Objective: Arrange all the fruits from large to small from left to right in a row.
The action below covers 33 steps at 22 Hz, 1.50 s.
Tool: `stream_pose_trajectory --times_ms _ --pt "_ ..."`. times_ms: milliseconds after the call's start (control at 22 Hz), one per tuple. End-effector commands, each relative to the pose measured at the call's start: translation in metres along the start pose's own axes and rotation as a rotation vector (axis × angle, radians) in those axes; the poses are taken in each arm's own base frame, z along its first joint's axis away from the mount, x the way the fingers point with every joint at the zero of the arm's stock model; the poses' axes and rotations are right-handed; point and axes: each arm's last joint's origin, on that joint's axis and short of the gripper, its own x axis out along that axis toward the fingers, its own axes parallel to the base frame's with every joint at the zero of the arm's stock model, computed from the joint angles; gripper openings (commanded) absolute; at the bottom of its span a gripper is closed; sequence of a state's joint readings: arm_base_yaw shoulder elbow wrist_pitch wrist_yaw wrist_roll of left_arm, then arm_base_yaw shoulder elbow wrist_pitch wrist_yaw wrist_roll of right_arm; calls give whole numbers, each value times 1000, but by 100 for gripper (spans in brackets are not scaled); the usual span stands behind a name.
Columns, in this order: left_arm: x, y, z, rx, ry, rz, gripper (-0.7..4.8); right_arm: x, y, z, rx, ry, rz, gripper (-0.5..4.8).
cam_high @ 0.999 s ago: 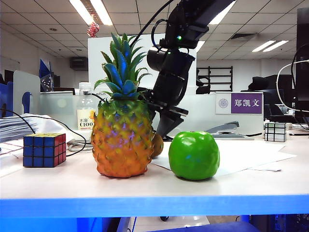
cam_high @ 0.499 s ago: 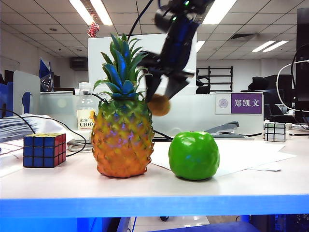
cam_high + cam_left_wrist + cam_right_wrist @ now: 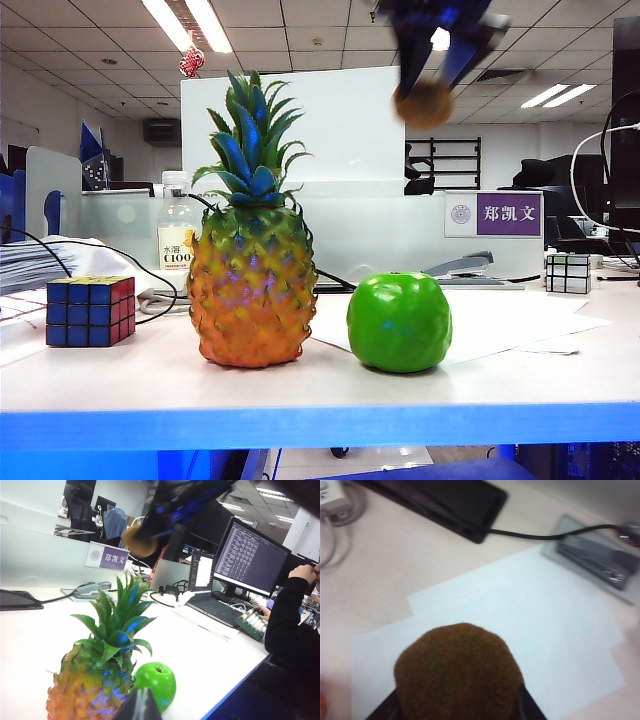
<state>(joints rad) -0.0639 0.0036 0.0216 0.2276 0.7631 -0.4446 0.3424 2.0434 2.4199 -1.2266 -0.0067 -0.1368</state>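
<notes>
Kiwi [image 3: 424, 104], brown and fuzzy, hangs high in the exterior view at about one o'clock from the pineapple [image 3: 251, 290], well above the table [image 3: 300, 385] and touching nothing on it. The right gripper [image 3: 432, 75] is blurred there, its two dark fingers coming down from the top edge and clamped on the fruit from either side. In the right wrist view the kiwi [image 3: 457, 672] fills the lower middle, with a dark finger [image 3: 530, 711] showing at each flank, pressed against its skin; below it lie a white sheet of paper [image 3: 545, 630], a black flat device [image 3: 445, 502] with its cable, and a grey stapler [image 3: 597, 562]. The jaws stand partly apart, as wide as the kiwi between them.

The pineapple stands upright on the table, its green crown pointing to twelve o'clock. The green apple [image 3: 399, 322] sits just beside it at three o'clock, resting on the paper [image 3: 520, 320]. A Rubik's cube [image 3: 90, 310] lies at nine o'clock from the pineapple, and a second cube [image 3: 570, 272] sits far off toward three o'clock.

The left wrist view looks down on the pineapple [image 3: 95, 680] and apple [image 3: 156, 680], with the kiwi [image 3: 139, 539] held aloft at twelve o'clock. Of the left gripper [image 3: 140, 707] only a dark tip shows at the frame edge, and its jaws are together.
</notes>
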Motion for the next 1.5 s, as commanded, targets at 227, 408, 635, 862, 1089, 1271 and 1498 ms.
stream_pose_trajectory --times_ms 227,408,635,862,1089,1271,1498 --pt "0 -1 2 12 -11 -4 22 -128 4 -9 -12 -260 -42 -7" --pt "0 -1 2 11 -11 -5 22 -217 10 -39 -18 -442 -54 -7" --pt "1 -2 1 8 -7 -20 22 -290 18 -100 -34 -577 -67 -7" --pt "1 -3 1 5 -3 -33 22 -301 31 -181 -14 -672 31 -7" --pt "1 -3 1 1 -2 -35 22 -263 37 -231 19 -700 33 -7" --pt "2 -4 0 -9 4 -46 22 -199 39 -244 34 -595 56 -7" --pt "2 -2 -2 -34 22 -34 22 -116 41 -252 64 -648 64 -7"
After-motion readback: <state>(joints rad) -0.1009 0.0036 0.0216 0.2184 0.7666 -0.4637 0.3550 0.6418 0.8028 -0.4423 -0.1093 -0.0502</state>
